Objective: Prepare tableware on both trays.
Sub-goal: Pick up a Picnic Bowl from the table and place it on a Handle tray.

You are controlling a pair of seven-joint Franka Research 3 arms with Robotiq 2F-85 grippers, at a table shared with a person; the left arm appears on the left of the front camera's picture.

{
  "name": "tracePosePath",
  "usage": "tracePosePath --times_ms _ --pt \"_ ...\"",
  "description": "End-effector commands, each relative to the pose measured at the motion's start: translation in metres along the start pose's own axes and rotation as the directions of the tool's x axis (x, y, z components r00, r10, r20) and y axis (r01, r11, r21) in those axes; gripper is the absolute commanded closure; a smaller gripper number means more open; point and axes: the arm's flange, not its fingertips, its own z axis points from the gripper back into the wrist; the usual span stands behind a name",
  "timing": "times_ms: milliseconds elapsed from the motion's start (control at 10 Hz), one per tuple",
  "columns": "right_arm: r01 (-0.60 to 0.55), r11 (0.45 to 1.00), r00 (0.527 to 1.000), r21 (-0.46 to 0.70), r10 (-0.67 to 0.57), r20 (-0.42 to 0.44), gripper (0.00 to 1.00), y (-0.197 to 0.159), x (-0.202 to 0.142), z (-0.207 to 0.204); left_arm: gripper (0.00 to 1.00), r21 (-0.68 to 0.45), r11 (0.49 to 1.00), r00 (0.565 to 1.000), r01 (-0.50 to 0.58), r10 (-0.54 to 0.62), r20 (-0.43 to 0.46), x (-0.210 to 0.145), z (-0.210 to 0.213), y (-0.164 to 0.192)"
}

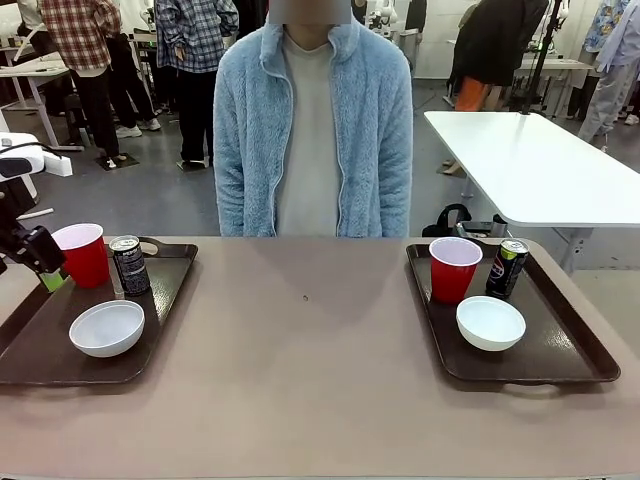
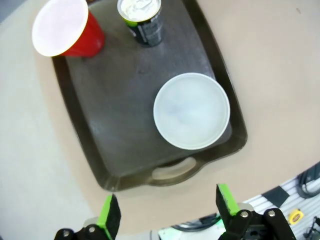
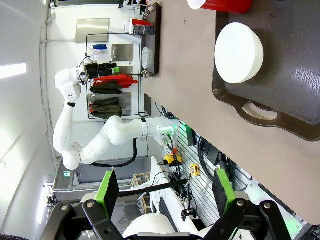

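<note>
A tan table [image 1: 300, 380] bears two trays [image 1: 40, 345] [image 1: 560, 350].

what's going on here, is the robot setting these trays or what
Both trays look set. The left tray holds a red cup, a black can and a white bowl; the right tray holds the same three: cup, can, bowl. The left gripper hangs open above its tray's near edge, holding nothing. The right gripper is open too, off the table's edge. The person stands at the far side, not touching anything.
</note>
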Motion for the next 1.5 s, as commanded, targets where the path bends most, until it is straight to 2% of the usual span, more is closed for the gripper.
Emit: tracePosePath --times_ms 0,900,1000,1100,1200,1300,1400 --pt "-0.011 1.0 1.0 0.004 0.011 -0.005 0.01 0.0 -0.002 0.001 0.0 0.0 1.0 1.0 0.006 -0.006 0.01 0.001 -0.002 0.0" --pt "-0.011 1.0 1.0 0.004 0.011 -0.005 0.01 0.0 -0.002 0.001 0.0 0.0 1.0 1.0 0.0 0.0 0.0 0.0 0.0 0.0" --pt "-0.011 1.0 1.0 0.004 0.011 -0.005 0.01 0.0 -0.002 0.001 0.0 -0.187 0.982 0.999 -0.035 0.042 0.031 0.007 0.01 0.029" --pt "-0.011 1.0 1.0 0.004 0.011 -0.005 0.01 0.0 -0.002 0.001 0.0 -0.328 0.941 0.99 -0.087 0.119 0.08 0.01 0.022 0.059" --pt "-0.011 1.0 1.0 0.004 0.011 -0.005 0.01 0.0 -0.002 0.001 0.0 -0.434 0.891 0.975 -0.135 0.197 0.101 0.004 0.024 0.085" --pt "-0.011 1.0 1.0 0.004 0.011 -0.005 0.01 0.0 -0.002 0.001 0.0 -0.543 0.819 0.958 -0.183 0.273 0.088 -0.004 0.019 0.114" --pt "-0.011 1.0 1.0 0.004 0.011 -0.005 0.01 0.0 -0.002 0.001 0.0 -0.598 0.777 0.953 -0.197 0.296 0.07 0.006 0.02 0.152"
